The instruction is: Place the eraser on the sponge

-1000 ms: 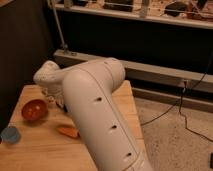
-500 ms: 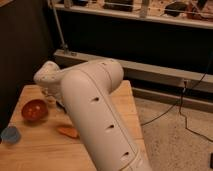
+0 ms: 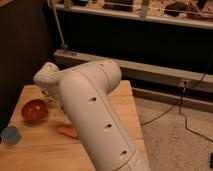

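Table (image 3: 35, 152) bears one bowl (image 3: 34, 109), carrot (image 3: 66, 131), cup (image 3: 10, 134); arm (image 3: 95, 115) hides gripper.

Our white arm (image 3: 95, 115) stretches across the wooden table (image 3: 35, 152), from five o'clock up to its wrist (image 3: 47, 77) at ten o'clock. The gripper is hidden from us behind that wrist. An orange bowl (image 3: 34, 110) sits at nine o'clock, a carrot (image 3: 66, 131) just beside the arm, and a light-blue cup (image 3: 10, 134) at eight o'clock.
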`<state>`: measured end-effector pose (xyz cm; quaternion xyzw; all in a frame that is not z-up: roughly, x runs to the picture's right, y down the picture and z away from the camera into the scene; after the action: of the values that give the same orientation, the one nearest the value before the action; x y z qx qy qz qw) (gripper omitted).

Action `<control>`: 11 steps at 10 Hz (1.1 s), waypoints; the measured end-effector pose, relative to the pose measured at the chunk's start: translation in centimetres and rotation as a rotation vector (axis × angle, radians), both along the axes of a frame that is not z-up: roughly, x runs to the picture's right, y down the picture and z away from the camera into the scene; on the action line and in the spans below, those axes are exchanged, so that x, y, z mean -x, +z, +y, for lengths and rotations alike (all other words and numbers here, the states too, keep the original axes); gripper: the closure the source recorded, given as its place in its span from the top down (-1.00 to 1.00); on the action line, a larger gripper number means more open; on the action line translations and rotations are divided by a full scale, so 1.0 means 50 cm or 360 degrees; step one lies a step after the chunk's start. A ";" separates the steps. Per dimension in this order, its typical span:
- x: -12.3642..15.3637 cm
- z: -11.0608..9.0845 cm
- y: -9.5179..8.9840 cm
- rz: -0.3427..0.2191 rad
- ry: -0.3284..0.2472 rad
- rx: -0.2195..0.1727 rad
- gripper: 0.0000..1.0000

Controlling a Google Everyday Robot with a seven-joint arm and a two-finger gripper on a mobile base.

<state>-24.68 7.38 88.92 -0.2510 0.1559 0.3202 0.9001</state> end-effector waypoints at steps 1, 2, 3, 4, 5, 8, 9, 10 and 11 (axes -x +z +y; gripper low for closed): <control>-0.003 -0.003 -0.004 0.0002 0.0003 0.0000 0.54; -0.007 -0.010 -0.009 0.0003 0.0004 -0.0005 0.54; -0.016 -0.027 -0.022 0.0005 0.0010 -0.0023 0.54; -0.026 -0.039 -0.033 0.0011 0.0013 -0.0033 0.54; -0.043 -0.053 -0.046 0.0025 0.0014 -0.0042 0.54; -0.118 -0.082 -0.091 0.0107 0.0019 -0.0054 0.54; -0.150 -0.090 -0.107 0.0140 0.0045 -0.0064 0.54; -0.179 -0.097 -0.123 0.0169 0.0089 -0.0080 0.54; -0.202 -0.105 -0.138 0.0180 0.0166 -0.0111 0.54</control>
<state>-14.57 2.11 82.02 -0.2089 0.1818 0.3856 0.8801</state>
